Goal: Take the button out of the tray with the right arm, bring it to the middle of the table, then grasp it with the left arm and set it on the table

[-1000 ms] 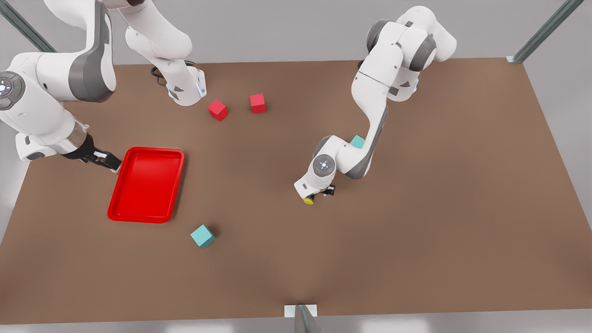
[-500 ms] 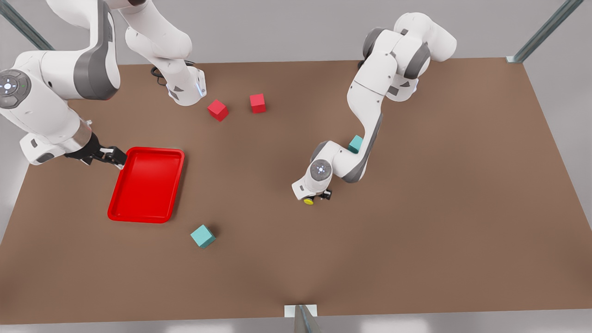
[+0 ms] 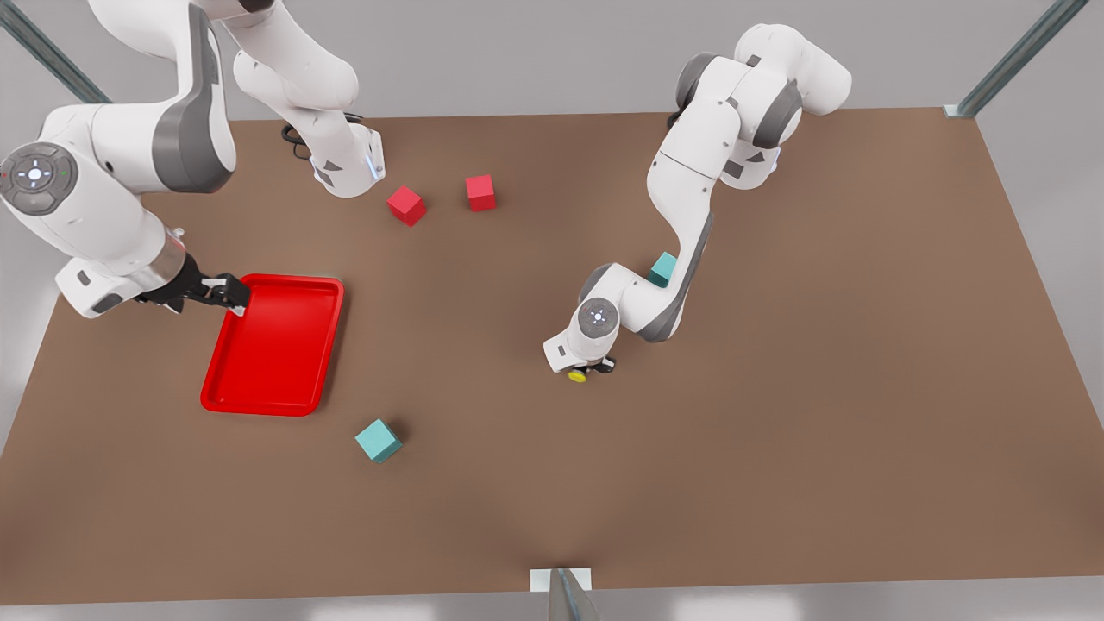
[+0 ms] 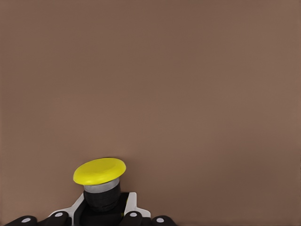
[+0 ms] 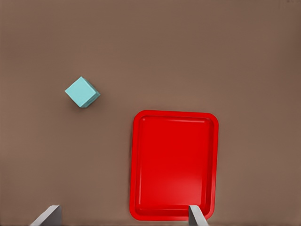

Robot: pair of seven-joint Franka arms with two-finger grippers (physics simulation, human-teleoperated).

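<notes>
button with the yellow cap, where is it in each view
Front view: the button is mid-table, under the left pincer.
Left wrist view: the button sits low in the picture, its dark body between the fingers.
Right wrist view: not in it.
Shared landmark: the brown table.

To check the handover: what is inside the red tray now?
The tray holds nothing in the right wrist view. The button sits clamped in the left gripper; the right gripper hangs at the tray's rim.
</notes>
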